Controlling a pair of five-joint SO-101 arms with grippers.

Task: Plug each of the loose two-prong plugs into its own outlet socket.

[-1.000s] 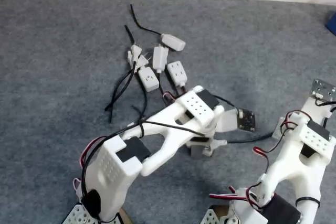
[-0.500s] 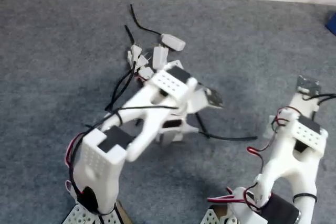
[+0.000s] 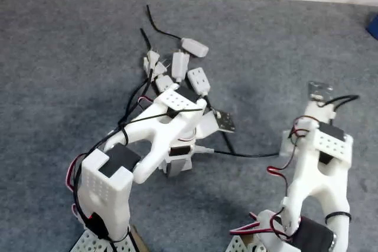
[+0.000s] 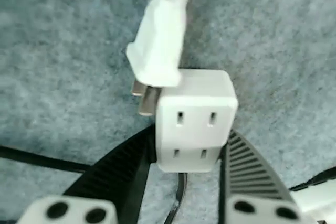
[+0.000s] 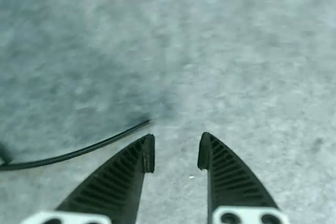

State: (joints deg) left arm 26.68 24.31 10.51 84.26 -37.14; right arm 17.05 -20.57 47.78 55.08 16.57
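Note:
My left gripper (image 4: pixel 189 142) is opening around a white outlet socket (image 4: pixel 194 124), one dark finger (image 4: pixel 131 171) on each side of it. A white two-prong plug (image 4: pixel 157 45) lies on the carpet just past the socket, its prongs by the socket's corner. The plug's black cable (image 3: pixel 248 154) trails right from under the left arm (image 3: pixel 159 128). Beyond that arm lie two more sockets (image 3: pixel 199 81) (image 3: pixel 164 81) and several plugs (image 3: pixel 180 63). My right gripper (image 5: pixel 176 148) is open and holds nothing, low over bare carpet beside the cable (image 5: pixel 79 153).
Grey carpet (image 3: pixel 59 87) covers the table, with free room on the left and the far right. Thin black cords (image 3: pixel 133 101) curl left of the plug cluster. The right arm (image 3: pixel 319 146) stands at the right. A blue object (image 3: pixel 373 26) shows at the right edge.
The left arm has swung left toward the plug cluster, dragging the black cable with it. The right arm has shifted left and forward.

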